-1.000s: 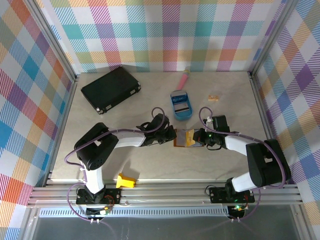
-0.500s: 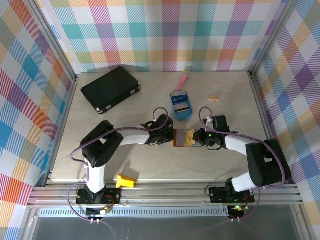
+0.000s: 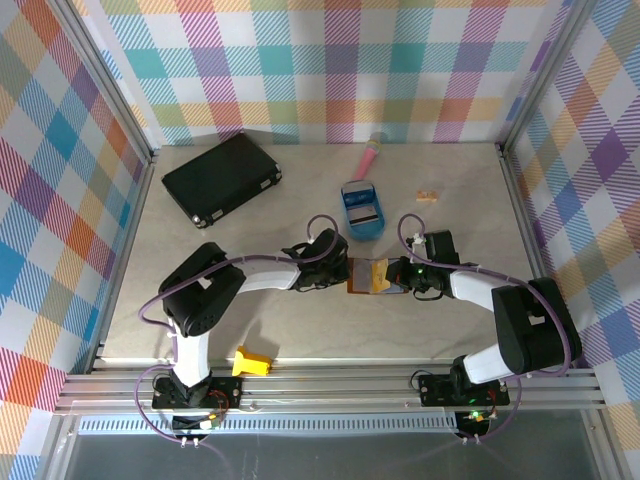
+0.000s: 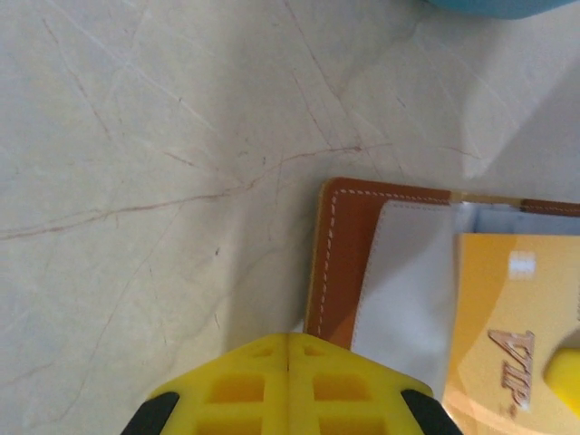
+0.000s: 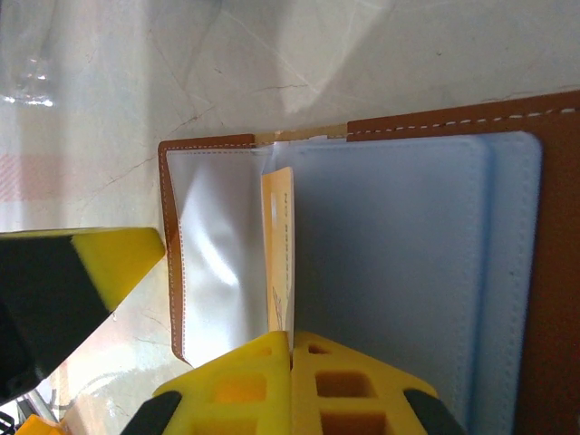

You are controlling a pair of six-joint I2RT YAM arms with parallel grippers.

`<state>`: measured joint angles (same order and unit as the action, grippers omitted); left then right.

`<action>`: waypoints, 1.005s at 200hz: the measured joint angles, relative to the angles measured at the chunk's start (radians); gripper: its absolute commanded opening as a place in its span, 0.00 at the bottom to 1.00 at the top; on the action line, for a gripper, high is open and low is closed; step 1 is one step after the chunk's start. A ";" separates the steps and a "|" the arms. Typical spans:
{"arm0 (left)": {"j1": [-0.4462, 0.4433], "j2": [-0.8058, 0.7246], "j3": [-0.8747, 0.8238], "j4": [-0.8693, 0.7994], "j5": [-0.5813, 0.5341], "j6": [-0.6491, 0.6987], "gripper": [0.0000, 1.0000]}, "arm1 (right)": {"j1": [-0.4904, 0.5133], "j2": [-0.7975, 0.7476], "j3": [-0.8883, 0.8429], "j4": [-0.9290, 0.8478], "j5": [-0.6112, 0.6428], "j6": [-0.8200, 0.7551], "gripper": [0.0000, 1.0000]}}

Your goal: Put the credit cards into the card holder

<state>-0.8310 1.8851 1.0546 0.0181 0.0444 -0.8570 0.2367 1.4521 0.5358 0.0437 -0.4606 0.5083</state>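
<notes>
Both grippers had their yellow fingers pressed together: the left gripper (image 4: 288,349) sat at the left edge of the open brown card holder (image 4: 347,227) at mid-table, and the right gripper (image 5: 290,340) sat over its grey-blue lining. A yellow credit card (image 4: 503,308) was held over the holder in the right gripper, with slanted lettering that looked like "VIP". Compared with a second earlier, the left gripper had edged closer to the holder, while the holder and right gripper had stayed put.
</notes>
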 measured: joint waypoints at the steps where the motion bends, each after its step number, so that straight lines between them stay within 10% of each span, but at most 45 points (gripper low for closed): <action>1: 0.000 -0.004 -0.003 0.003 0.000 0.001 0.00 | 0.000 0.000 0.000 0.000 0.000 0.000 0.00; 201: 0.000 0.047 0.038 0.036 0.039 0.012 0.00 | 0.000 -0.003 0.000 -0.004 0.000 0.000 0.00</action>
<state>-0.8310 1.9320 1.0927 0.0540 0.0830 -0.8448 0.2367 1.4494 0.5358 0.0395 -0.4610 0.5079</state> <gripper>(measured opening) 0.050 0.039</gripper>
